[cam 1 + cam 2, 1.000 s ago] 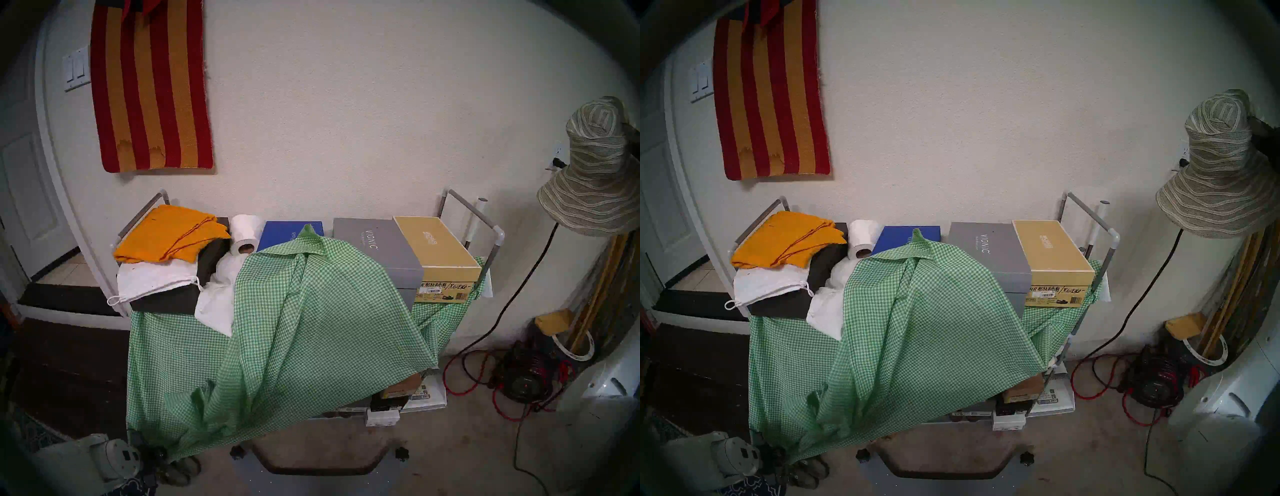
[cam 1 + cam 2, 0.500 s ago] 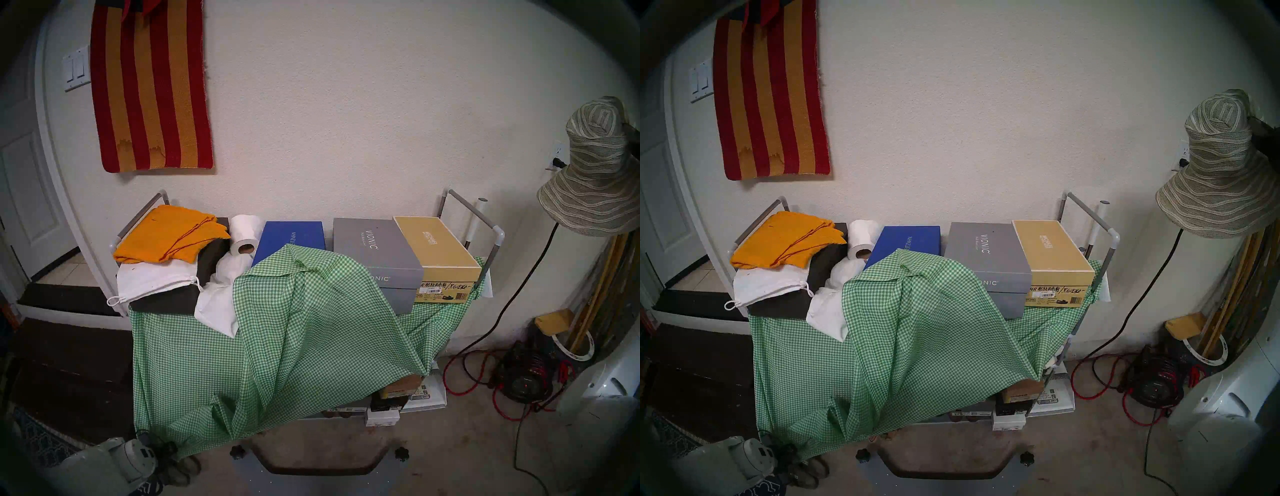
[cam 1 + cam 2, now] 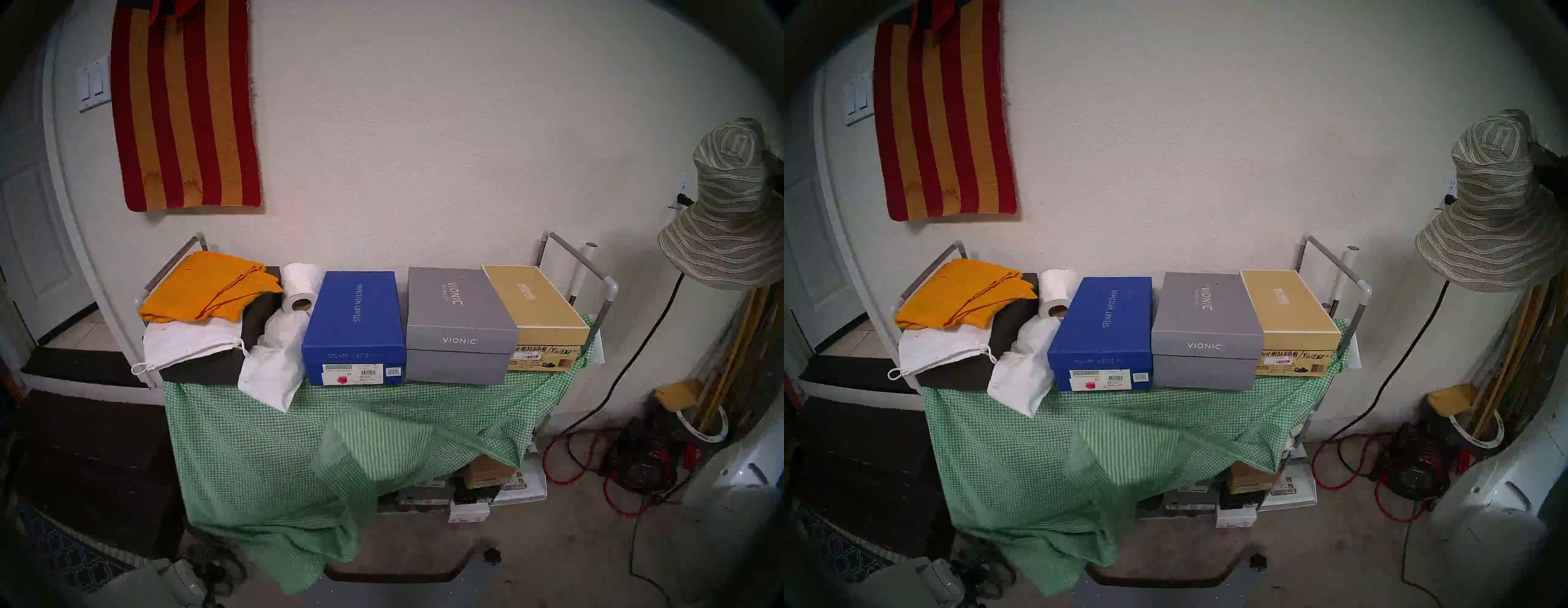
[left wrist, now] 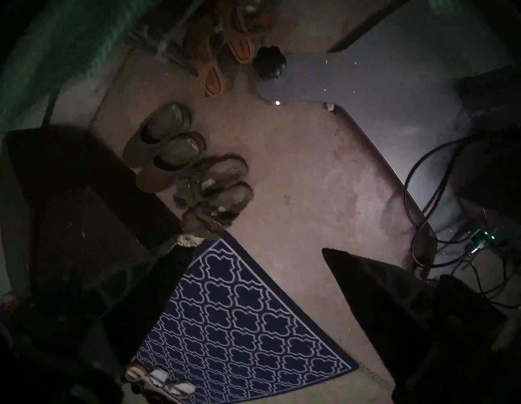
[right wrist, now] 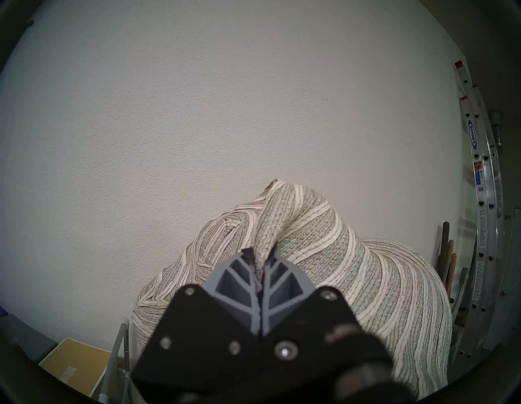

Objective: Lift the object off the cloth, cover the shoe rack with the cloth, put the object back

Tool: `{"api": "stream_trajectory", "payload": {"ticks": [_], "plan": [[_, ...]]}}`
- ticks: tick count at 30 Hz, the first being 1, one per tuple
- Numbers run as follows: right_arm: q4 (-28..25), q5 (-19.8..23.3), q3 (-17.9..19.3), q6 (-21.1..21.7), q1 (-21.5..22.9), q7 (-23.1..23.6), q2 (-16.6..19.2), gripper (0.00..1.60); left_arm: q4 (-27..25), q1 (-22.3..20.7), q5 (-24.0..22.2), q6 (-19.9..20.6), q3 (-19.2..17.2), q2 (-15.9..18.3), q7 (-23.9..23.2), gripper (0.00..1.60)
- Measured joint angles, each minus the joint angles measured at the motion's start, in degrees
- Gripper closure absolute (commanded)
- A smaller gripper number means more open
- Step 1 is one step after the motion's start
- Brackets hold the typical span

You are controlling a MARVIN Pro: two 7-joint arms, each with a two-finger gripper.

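Observation:
The sun hat (image 3: 729, 204) hangs in the air at the far right, beside the shoe rack (image 3: 581, 259). My right gripper (image 5: 260, 256) is shut on a fold of the hat's crown (image 5: 310, 239); in the head views the hat hides it. The green-and-white check cloth (image 3: 254, 446) hangs from the front of the rack's top shelf down toward the floor, bunched and blurred in the middle; it also shows in the other head view (image 3: 1004, 458). My left gripper (image 4: 255, 245) is open and empty, well above the floor near the cloth's bottom left corner (image 4: 56, 36).
Blue (image 3: 354, 327), grey (image 3: 458, 322) and tan (image 3: 534, 310) shoe boxes, a folded orange cloth (image 3: 208, 284), a paper roll and white bags sit on the top shelf. Slippers (image 4: 174, 146) and a blue patterned mat (image 4: 239, 324) lie below my left gripper. Cords (image 3: 594, 467) lie at right.
The cloth flap that lay up over the blue and grey boxes has dropped down the rack's front, baring both boxes. My left arm has sunk lower. The hat has not moved.

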Motion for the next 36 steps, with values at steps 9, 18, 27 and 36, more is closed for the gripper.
{"api": "stream_trajectory", "payload": {"ticks": [9, 18, 27, 36], "plan": [[0.0, 0.0, 0.0, 0.0, 0.0, 0.0, 0.0, 1.6, 8.6, -5.1, -0.9, 1.8, -0.2, -3.2, -1.6, 0.0], [0.0, 0.0, 0.0, 0.0, 0.0, 0.0, 0.0, 1.6, 12.6, -11.4, -3.6, 0.9, -6.5, -2.7, -1.8, 0.0], [-0.1, 0.0, 0.0, 0.0, 0.0, 0.0, 0.1, 1.6, 16.3, -16.9, -6.5, -4.5, -14.0, -1.1, 4.8, 0.0], [-0.1, -0.1, 0.0, 0.0, 0.0, 0.0, 0.1, 1.6, 12.6, -16.2, -9.8, -14.3, -21.8, -0.7, 14.9, 0.0]]}}
